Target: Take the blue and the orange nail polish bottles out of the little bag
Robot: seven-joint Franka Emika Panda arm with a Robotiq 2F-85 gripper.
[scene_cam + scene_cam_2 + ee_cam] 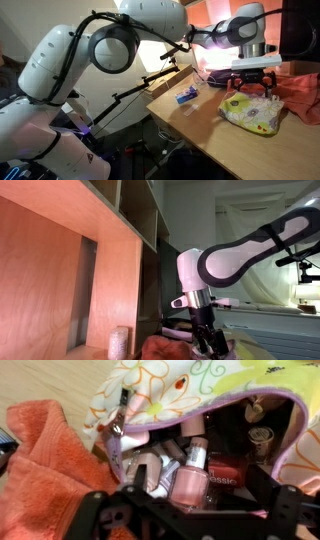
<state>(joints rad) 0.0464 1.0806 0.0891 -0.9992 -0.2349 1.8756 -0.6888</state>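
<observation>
End effector [256, 80] hangs just above the little bag [250, 113] in an exterior view; jaws spread as wide as they go, nothing btwn them, nothing gripped; can't tell if a fingertip brushes the fabric. Little bag lies on the wooden tabletop [205, 125]. Orange-red cloth [301, 95] sits at 3 o'clock of the bag, just beside it. Small blue item [186, 95] sits at 9 o'clock, well apart, on bare wood; too small to tell what it is.

Wrist view: little bag [200, 385] fills the top, pale fabric w/ flower print & lavender trim, mouth gaping toward 6 o'clock. Inside are several nail polish bottles packed close; 1 pale pink bottle [190, 478] in the middle, cap toward 12 o'clock; 1 dark red bottle [222, 472] touching it at 3 o'clock; can't pick out a blue or an orange one. Cloth [45, 460] lies at 9 o'clock of the mouth, against the bag. Black end effector [190, 517] runs along the bottom edge, below the bottles.

In an exterior view the end effector [208, 342] points toward 6 o'clock under the white arm; cloth [160, 346] at its 9 o'clock; wooden shelf unit [100, 260] further toward 9 o'clock.
</observation>
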